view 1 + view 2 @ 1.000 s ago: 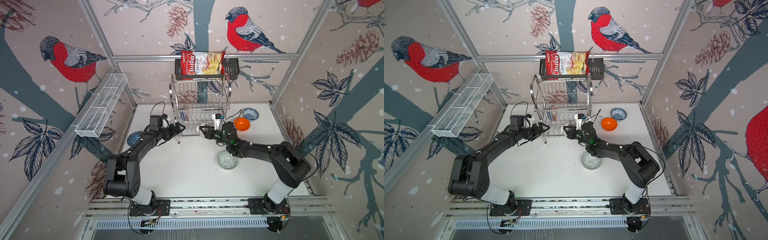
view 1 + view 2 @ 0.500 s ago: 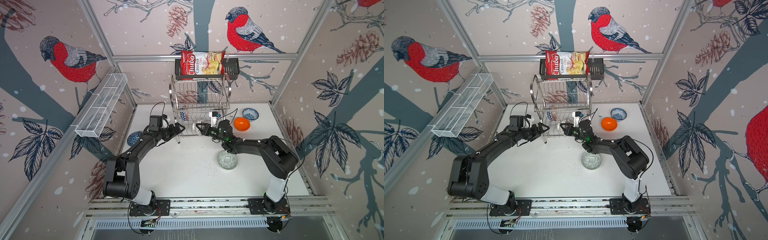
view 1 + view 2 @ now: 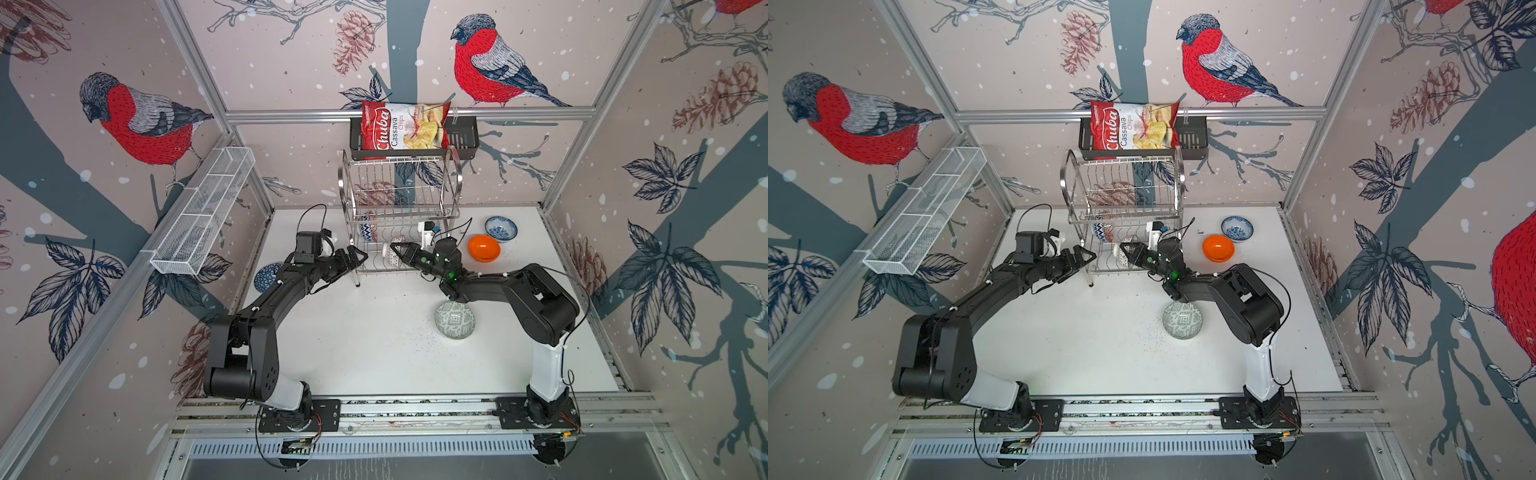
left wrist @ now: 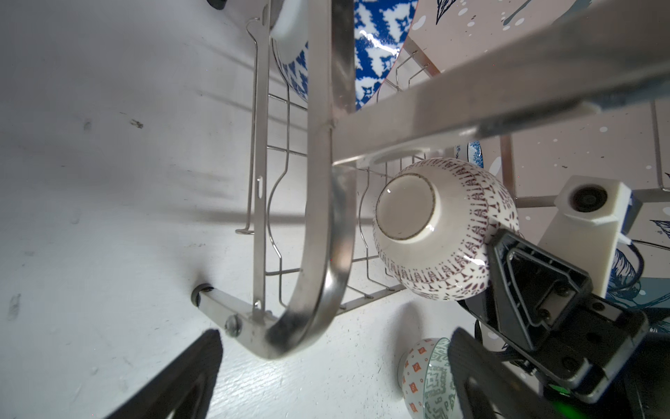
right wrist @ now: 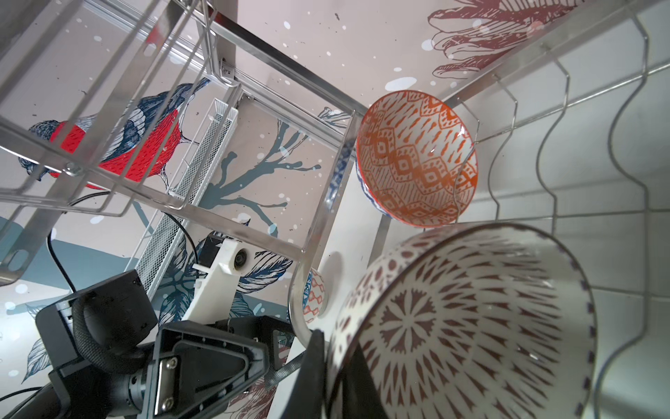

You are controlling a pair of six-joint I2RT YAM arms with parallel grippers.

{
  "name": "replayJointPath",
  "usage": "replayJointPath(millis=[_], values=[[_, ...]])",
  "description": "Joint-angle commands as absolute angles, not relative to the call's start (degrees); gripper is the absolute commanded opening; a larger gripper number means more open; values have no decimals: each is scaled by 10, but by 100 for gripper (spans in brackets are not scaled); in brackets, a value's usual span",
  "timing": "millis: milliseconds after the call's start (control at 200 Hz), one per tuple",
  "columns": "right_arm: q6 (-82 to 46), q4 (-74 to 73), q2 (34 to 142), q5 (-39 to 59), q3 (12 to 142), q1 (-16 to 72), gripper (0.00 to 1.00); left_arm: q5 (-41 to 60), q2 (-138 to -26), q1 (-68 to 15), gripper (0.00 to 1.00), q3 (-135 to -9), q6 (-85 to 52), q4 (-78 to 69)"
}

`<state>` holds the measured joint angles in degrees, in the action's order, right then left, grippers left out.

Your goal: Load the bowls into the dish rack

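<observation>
R gripper (image 3: pixel 401 251): pinched on the rim of the maroon-patterned white bowl (image 4: pixel 442 228), one finger inside, one outside.
Bowl pos: on edge inside the dish rack (image 4: pixel 326 235), lower tier, near the front. Foot faces the L arm, mouth faces the R arm.
Key relation: wire slots lie just below the bowl, and the orange-white bowl (image 5: pixel 417 159) stands further back. I can't tell if the rim touches the wires.
L gripper (image 3: pixel 353 257): spread wide, empty, just outside the rack's end arch.
On surface: grey-green bowl (image 3: pixel 455 320), plain orange bowl (image 3: pixel 484 248), floral bowl (image 3: pixel 500 228), all nearer the R arm.
</observation>
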<state>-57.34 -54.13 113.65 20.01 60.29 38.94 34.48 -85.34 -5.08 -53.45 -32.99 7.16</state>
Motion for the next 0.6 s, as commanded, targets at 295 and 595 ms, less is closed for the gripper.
replayJointPath(millis=[295, 595], values=[[-607, -595, 1169, 213, 663, 379, 0, 350, -860, -49, 97, -537, -322, 75], [-644, -627, 1216, 220, 704, 369, 0, 349, -862, -49, 97, -542, -316, 84]])
